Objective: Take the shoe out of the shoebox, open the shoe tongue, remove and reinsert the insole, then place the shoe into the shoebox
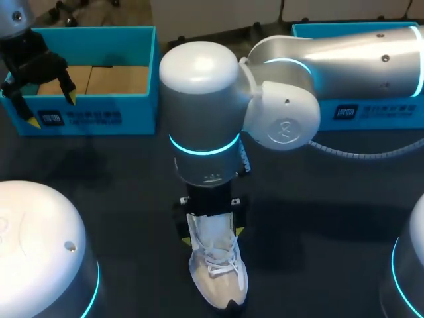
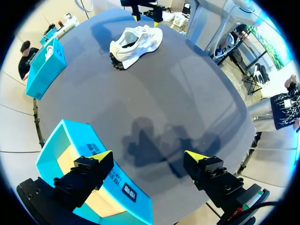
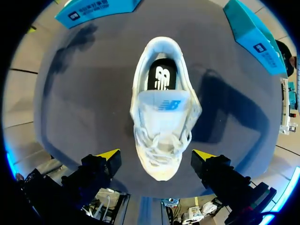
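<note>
A white laced shoe [image 1: 215, 271] lies on the dark table near its front edge, toe toward the front. My right gripper [image 1: 211, 228] hangs open just above its heel end. In the right wrist view the shoe [image 3: 161, 126] lies below and between the spread yellow fingertips [image 3: 108, 154], its dark insole [image 3: 162, 77] showing in the opening behind the raised tongue. My left gripper [image 1: 41, 99] stands open over the front wall of the blue shoebox [image 1: 93, 99] at the back left, holding nothing. The left wrist view shows that shoebox [image 2: 93, 187] under the left gripper [image 2: 149, 155] and the shoe [image 2: 136, 44] far ahead.
A second blue box [image 1: 371, 109] stands at the back right, partly behind my right arm. In the left wrist view another blue box [image 2: 44, 68] sits at the table's far side. Bare dark tabletop [image 1: 119, 172] stretches between the boxes and the shoe.
</note>
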You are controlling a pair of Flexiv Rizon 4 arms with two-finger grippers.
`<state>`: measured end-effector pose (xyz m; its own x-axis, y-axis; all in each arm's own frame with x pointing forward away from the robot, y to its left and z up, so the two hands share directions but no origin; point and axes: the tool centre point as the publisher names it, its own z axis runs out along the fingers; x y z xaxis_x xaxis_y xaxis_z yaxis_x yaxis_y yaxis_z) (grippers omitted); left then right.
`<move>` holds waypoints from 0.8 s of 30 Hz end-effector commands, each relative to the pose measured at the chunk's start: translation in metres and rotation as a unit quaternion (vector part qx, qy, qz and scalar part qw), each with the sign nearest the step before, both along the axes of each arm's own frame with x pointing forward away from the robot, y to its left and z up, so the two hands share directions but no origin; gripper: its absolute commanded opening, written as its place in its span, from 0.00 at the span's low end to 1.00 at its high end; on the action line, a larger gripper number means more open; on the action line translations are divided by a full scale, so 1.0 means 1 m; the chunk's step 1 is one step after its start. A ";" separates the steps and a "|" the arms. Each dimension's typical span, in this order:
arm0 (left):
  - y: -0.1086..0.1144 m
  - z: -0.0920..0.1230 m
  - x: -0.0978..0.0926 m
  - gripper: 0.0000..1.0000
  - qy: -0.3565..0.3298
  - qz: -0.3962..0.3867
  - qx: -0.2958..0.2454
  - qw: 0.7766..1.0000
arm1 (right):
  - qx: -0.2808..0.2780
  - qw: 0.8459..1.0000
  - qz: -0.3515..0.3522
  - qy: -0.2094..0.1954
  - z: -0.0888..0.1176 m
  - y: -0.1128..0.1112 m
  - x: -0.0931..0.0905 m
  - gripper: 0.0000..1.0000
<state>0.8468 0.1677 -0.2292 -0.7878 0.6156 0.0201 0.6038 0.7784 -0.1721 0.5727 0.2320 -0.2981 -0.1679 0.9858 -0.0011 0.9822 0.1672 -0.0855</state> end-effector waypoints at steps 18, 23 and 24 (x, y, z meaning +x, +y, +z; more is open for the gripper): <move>0.000 0.001 0.000 1.00 0.001 -0.001 0.001 1.000 | -0.009 0.999 0.045 -0.020 -0.021 0.003 0.041 0.32; 0.000 0.001 0.000 1.00 0.001 -0.001 0.001 1.000 | -0.017 0.999 0.041 -0.028 -0.036 0.001 0.051 0.31; 0.000 0.001 0.000 1.00 0.001 -0.001 0.001 1.000 | -0.019 0.999 0.039 -0.030 -0.039 0.000 0.053 0.30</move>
